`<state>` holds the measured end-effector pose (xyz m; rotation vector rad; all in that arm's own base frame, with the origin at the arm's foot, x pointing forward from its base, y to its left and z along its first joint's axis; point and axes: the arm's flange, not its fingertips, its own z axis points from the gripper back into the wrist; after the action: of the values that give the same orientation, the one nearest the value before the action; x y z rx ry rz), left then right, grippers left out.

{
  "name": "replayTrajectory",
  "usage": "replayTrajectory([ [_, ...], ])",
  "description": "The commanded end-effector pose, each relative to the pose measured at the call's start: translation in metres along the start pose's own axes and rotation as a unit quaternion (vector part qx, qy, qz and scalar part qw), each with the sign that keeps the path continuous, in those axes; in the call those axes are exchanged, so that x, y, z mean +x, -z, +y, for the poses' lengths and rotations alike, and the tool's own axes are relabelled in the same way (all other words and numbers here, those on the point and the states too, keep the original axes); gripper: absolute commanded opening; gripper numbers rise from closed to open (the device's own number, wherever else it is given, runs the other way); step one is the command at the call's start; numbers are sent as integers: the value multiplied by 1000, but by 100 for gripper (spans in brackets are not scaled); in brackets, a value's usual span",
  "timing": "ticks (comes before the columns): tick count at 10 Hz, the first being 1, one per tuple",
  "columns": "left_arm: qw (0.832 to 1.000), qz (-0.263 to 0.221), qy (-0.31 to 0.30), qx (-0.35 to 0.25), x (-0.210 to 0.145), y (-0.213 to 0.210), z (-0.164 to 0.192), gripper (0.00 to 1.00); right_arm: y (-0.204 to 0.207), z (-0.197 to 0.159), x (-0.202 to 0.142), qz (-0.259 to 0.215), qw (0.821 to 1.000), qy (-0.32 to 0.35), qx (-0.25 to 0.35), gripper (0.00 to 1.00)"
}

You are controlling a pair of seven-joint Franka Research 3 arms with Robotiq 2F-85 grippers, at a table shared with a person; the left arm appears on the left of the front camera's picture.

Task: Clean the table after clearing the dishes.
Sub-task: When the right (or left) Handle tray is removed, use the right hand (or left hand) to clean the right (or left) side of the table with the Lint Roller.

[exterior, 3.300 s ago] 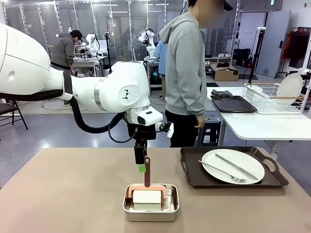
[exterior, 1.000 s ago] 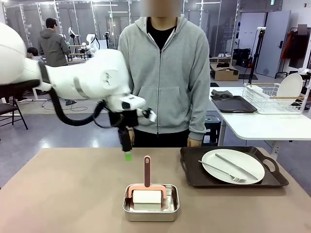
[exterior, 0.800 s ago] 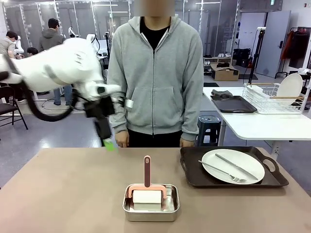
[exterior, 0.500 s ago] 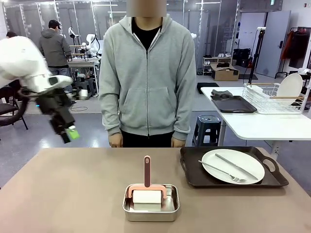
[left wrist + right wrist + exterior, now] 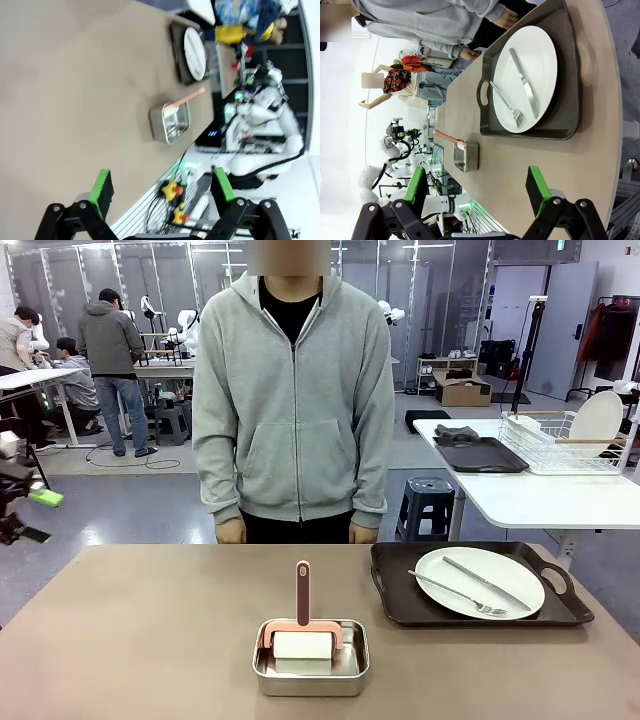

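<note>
Both the left gripper [image 5: 161, 185] and right gripper [image 5: 476, 187] stand spread and empty; the stiff tray [image 5: 568, 100] ahead of the right jaws likely wants a handle pinch, kept level lest its breakable plate [image 5: 542, 55] slide.

Table [image 5: 150, 640] top: matt, smooth, beige-brown, laminate-looking; pan [image 5: 310, 681]: bare metal, brushed w/ soft shine; handle [image 5: 303, 590] standing in pan: salmon plastic or rubber, satin; block [image 5: 302, 645] under it: white, matt, material unclear; tray [image 5: 395, 606]: dark brown, plastic-looking, dull sheen; plate [image 5: 515, 571]: white, glossy, ceramic-looking; fork [image 5: 455, 592] & knife [image 5: 487, 583]: polished metal; person's hoodie [image 5: 290, 410]: grey knit cloth, matt.
</note>
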<state>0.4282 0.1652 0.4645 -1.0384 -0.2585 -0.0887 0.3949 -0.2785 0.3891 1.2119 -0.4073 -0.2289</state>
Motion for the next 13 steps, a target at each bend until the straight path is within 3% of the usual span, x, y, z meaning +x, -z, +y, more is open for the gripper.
replayTrajectory([
  [1, 995, -79, -16, -52, -30, 0, 33, 100, 0, 3, -1, 0, 1000, 0, 0, 100],
  [4, 986, -141, -52, -68, -64, -24, 65, 100, 0, 3, -1, 0, 1000, 0, 0, 100],
  [7, 983, -164, -57, -56, -59, -22, 75, 100, 0, 3, -1, 0, 1000, 0, 0, 100],
  [8, 986, -137, -71, -64, -71, -31, 75, 100, 0, 3, -1, 0, 1000, 0, 0, 100],
  [13, 986, -137, -71, -64, -71, -31, 75, 100, 0, 3, -1, 0, 1000, 0, 0, 100],
])
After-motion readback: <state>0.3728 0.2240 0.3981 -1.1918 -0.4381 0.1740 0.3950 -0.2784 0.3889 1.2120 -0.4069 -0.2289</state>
